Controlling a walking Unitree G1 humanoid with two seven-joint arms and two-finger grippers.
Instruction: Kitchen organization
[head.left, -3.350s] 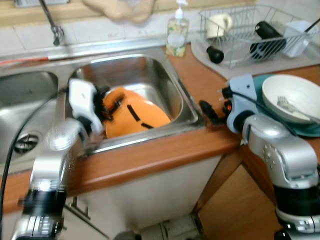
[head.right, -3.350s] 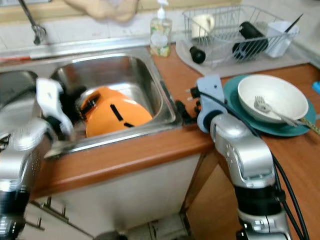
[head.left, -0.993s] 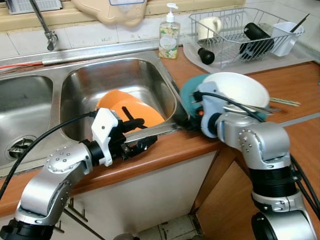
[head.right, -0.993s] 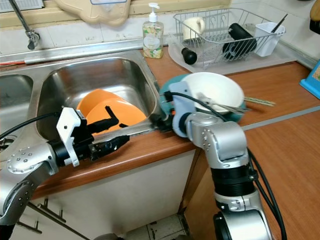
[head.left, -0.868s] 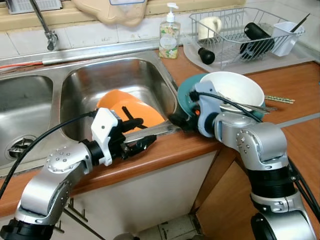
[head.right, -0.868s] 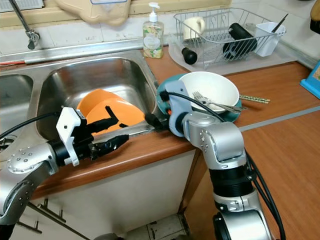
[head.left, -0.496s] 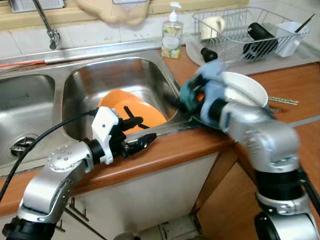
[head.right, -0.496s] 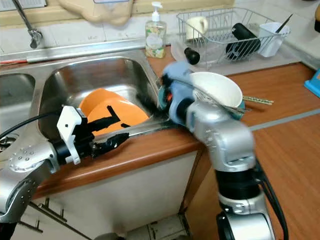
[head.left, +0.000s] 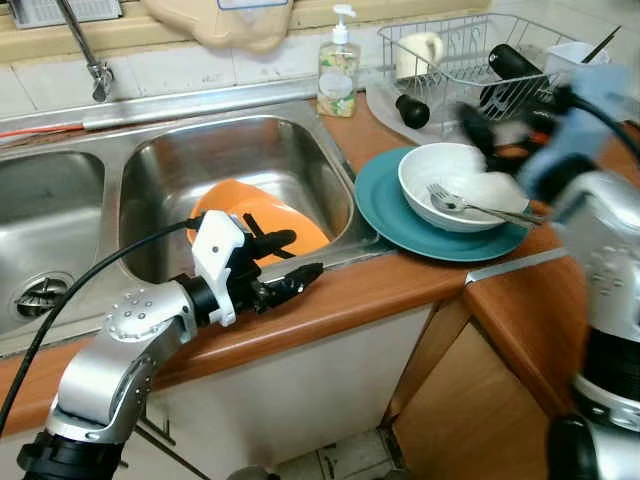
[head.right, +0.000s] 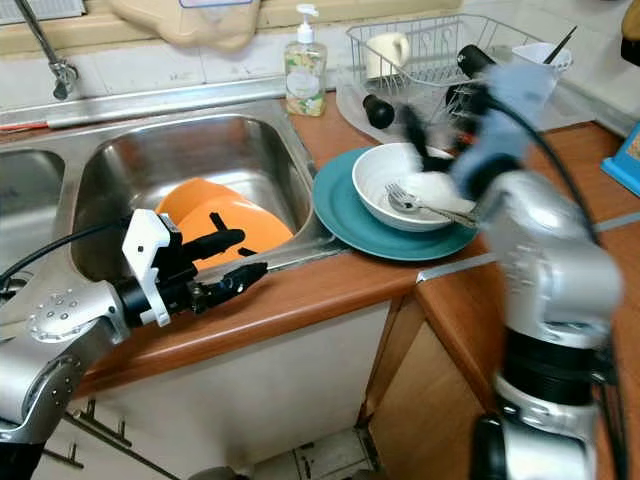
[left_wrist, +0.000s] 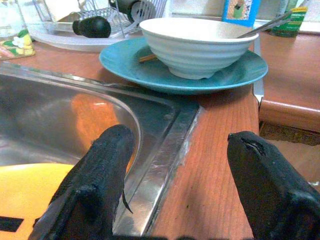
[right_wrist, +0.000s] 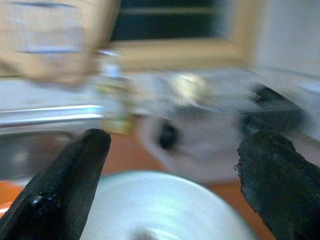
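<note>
1. The white bowl (head.left: 458, 186) is seen on the teal plate (head.left: 385, 208), right of centre on the worktop (head.left: 400, 275).
2. The left gripper (head.left: 282, 263) is held open at the sink (head.left: 335, 170) rim.
3. The right gripper (head.right: 430, 125), blurred, is held open above the bowl.

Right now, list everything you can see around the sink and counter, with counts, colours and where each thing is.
sink: one double steel basin, set in the counter
orange plates: two, stacked in the right basin
tap: one, metal, behind the sink
soap bottle: one, clear with pump, behind the basin's right corner
teal plate: one, on the wooden counter beside the sink
white bowl: one, on the teal plate
fork: one, metal, lying in the bowl
dish rack: one, wire, holding a cream mug, dark items and a white cup
left gripper: black fingers open, over the basin's front rim
right gripper: open, above the bowl, blurred
</note>
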